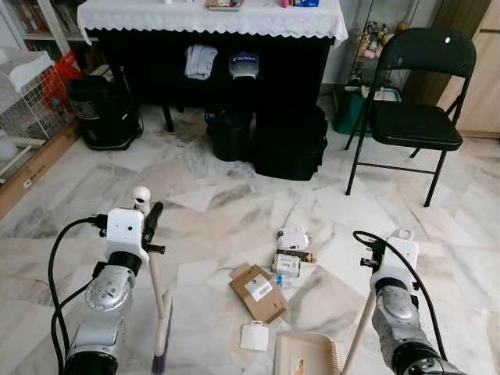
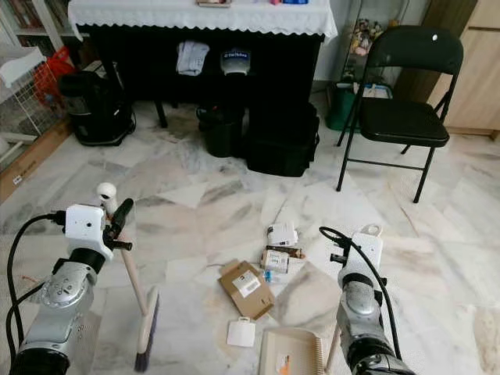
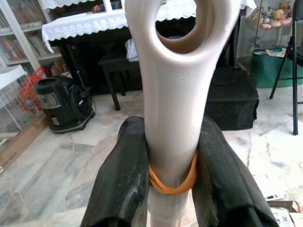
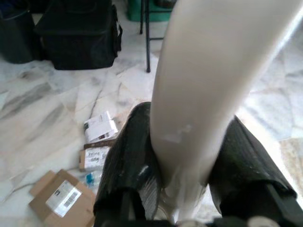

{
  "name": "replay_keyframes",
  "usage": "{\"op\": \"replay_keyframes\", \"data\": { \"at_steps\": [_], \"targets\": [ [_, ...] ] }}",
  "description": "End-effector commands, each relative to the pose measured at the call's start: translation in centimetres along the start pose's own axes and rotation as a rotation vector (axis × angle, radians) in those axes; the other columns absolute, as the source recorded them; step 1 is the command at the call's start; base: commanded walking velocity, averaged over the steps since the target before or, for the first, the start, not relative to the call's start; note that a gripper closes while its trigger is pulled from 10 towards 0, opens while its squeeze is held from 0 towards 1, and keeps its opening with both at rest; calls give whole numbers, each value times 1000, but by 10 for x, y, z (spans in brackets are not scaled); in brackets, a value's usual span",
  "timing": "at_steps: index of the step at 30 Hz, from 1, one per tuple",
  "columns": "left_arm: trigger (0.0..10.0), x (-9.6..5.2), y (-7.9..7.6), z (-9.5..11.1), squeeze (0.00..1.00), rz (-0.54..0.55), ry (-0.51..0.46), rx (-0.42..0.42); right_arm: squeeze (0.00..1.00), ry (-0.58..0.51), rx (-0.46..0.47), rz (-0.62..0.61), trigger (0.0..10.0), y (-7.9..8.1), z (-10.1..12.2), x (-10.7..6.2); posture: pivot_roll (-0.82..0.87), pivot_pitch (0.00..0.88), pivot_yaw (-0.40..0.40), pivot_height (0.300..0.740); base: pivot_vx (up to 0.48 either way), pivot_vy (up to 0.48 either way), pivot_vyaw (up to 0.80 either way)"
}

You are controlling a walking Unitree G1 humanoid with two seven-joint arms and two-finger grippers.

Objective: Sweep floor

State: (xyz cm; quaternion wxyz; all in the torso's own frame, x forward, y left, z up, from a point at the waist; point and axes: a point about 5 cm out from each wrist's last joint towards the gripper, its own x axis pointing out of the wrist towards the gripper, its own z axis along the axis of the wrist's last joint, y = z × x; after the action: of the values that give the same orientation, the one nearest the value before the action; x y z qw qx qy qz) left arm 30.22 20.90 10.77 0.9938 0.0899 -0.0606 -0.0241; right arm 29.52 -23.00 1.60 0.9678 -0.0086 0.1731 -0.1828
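My left gripper [image 1: 150, 223] is shut on the cream broom handle [image 3: 175, 94], with its black fingers [image 3: 120, 179] pressed on both sides just above an orange rubber band. The broom head [image 1: 162, 337] rests on the marble floor at lower left. Around the cream dustpan handle [image 4: 199, 85], my right gripper [image 4: 180, 189] is shut. The dustpan [image 1: 303, 353] lies at the bottom centre. Between the two tools lies litter: a flattened brown cardboard box [image 1: 258, 291], a white square piece [image 1: 254, 336] and small printed cartons [image 1: 289, 251].
A black folding chair [image 1: 418, 117] stands at the right. At the back, black bags [image 1: 289, 144] and a bin [image 1: 230, 137] sit under a black table with a white cloth [image 1: 211, 19]. At the left are a black appliance [image 1: 101, 109] and a white wire cage [image 1: 23, 101].
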Motion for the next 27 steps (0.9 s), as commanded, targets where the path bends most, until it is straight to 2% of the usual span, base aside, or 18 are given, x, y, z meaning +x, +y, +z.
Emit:
{"op": "replay_keyframes", "data": {
  "at_steps": [1,8,9,13,17,20,24,26,27],
  "targets": [
    [10000,6,3,8,0,-10,-31,20,0,225,64,-3,10000,1,-43,-15,162,4,29,740,0,0,0],
    [10000,8,2,8,0,-19,-29,16,0,280,96,8,10000,3,-45,-14,159,0,26,740,0,0,0],
    [10000,10,0,9,0,-30,-28,13,0,323,125,24,10000,6,-48,-15,159,0,26,740,0,0,0],
    [10000,11,-2,8,0,-47,-25,14,0,384,151,72,10000,13,-53,-18,156,0,26,740,0,0,0],
    [10000,12,-4,8,0,-56,-24,17,0,404,151,96,10000,17,-55,-19,159,0,25,740,0,0,0],
    [10000,13,-5,8,0,-60,-25,17,0,369,143,77,10000,15,-51,-17,157,0,26,740,0,0,0],
    [10000,14,-4,8,0,-60,-28,15,0,178,82,39,10000,10,-25,-7,152,0,26,740,0,0,0],
    [10000,14,-4,8,0,-60,-28,14,0,165,77,37,10000,9,-23,-7,152,0,26,740,0,0,0],
    [10000,15,-4,8,0,-58,-30,12,0,99,58,18,10000,7,-14,-4,150,0,23,740,0,0,0]
  ]
}}
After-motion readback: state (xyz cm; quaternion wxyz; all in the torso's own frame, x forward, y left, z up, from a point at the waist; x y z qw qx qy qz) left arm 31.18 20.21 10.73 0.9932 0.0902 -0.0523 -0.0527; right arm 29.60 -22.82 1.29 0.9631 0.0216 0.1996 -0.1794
